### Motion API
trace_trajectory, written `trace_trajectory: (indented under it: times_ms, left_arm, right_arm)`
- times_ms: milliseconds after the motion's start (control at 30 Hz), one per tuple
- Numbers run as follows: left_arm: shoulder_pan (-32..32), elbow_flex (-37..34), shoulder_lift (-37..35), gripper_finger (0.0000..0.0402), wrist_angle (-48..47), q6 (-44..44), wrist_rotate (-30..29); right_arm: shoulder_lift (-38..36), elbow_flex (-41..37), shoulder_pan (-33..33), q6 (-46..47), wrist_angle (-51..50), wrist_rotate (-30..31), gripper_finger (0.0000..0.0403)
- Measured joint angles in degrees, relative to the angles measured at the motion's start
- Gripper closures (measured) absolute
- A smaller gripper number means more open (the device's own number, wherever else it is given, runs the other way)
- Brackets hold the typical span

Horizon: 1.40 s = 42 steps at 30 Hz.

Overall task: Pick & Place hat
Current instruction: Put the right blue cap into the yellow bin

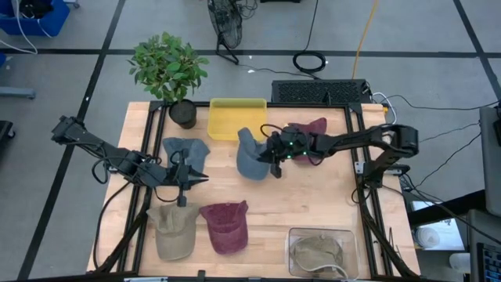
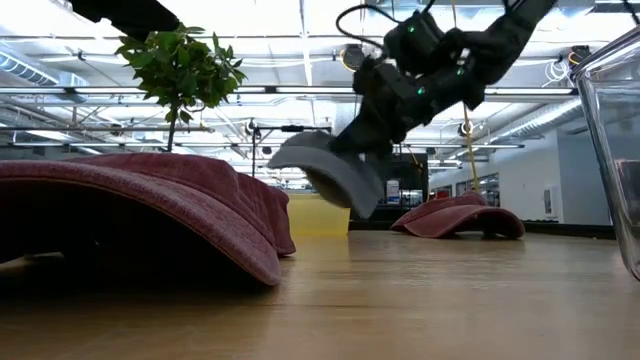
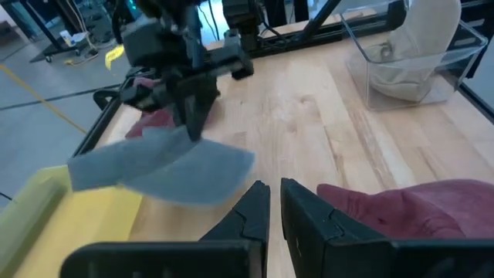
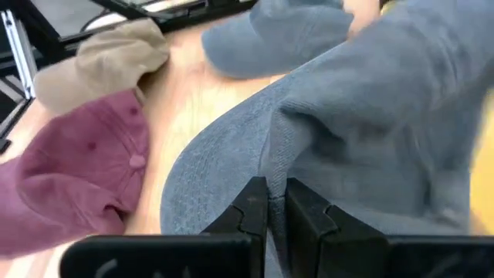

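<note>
My right gripper (image 1: 274, 163) is shut on a blue-grey hat (image 1: 250, 155) near the table's middle, just near of the yellow tray (image 1: 235, 117). The low view shows this hat (image 2: 335, 175) in the air under the gripper (image 2: 365, 140). My left gripper (image 1: 196, 180) is shut on nothing, above the table between a second blue-grey hat (image 1: 184, 149) and a khaki hat (image 1: 172, 231). The left wrist view looks past its fingers (image 3: 275, 205) at the held hat (image 3: 170, 170). My right gripper pinches a fold of the blue-grey hat's crown cloth (image 4: 289, 166) between its two fingers, beside the brim's curved edge (image 4: 185, 185). The fingers come from above, slanting from the table's right. The hat is lifted clear of the table and hangs below the fingers.
A maroon hat (image 1: 225, 225) and the khaki hat lie at the near edge. Another maroon hat (image 1: 311, 129) lies behind the right gripper. A clear container (image 1: 321, 251) with a khaki hat stands near right. A potted plant (image 1: 168, 70) is at the far left corner.
</note>
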Motion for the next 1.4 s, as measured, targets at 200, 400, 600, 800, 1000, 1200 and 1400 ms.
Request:
trace_trajectory:
  times_ms: [200,400,600,800,1000,1200,1400]
  left_arm:
    - [0.64,0.0,-0.01,0.036,0.1,0.81,-0.04]
    - [1.79,0.0,-0.01,0.036,0.05,2.01,0.0]
    - [3.32,0.0,0.37,0.036,1.13,1.68,0.04]
    - [6.08,0.0,6.51,0.036,9.5,2.42,0.44]
    - [13.27,0.0,16.72,0.0323,13.46,1.73,2.23]
    - [22.41,0.0,23.95,0.0217,21.96,0.98,13.81]
    - [28.57,1.81,32.69,0.0181,27.61,2.19,21.1]
  right_arm:
    - [8.19,-0.11,0.47,0.88,3.98,-0.14,0.0378]
    - [8.45,-0.04,0.78,0.82,6.26,0.13,0.0352]
    - [7.63,0.08,2.05,0.44,12.49,0.02,0.0306]
    - [5.29,-0.01,2.35,-1.06,10.29,0.04,0.026]
    - [-5.18,-0.02,3.3,-2.15,-3.82,0.4,0.0244]
    - [-17.18,-0.47,8.42,-5.26,-16.36,11.41,0.0247]
    - [-27.6,-6.09,11.93,-5.62,-15.08,19.57,0.0255]
